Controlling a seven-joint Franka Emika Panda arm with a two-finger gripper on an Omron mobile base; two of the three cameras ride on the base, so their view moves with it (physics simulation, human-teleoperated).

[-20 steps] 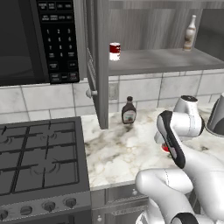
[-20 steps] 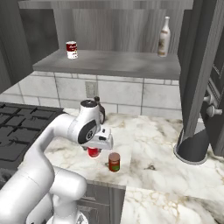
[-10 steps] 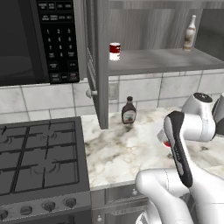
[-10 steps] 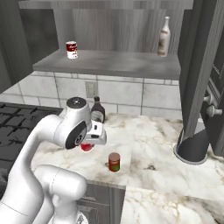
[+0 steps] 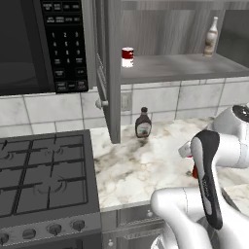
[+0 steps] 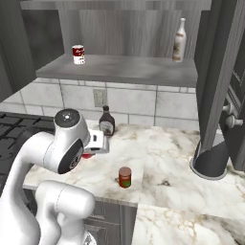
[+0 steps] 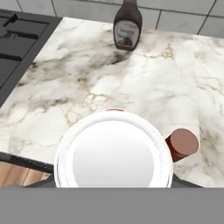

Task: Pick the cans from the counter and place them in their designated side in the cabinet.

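Marble table (image 6: 172,158) holds the darker can (image 6: 125,177); the claw (image 7: 113,186) clasps the bright red can (image 7: 113,148), which could slip or clip the cabinet (image 6: 119,69) shelf.

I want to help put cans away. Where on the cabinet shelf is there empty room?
The cabinet shelf is bare between the half-white can near its left end and the pale bottle near its right end. That wide middle stretch is free. It is tighter at the two ends, beside those things.
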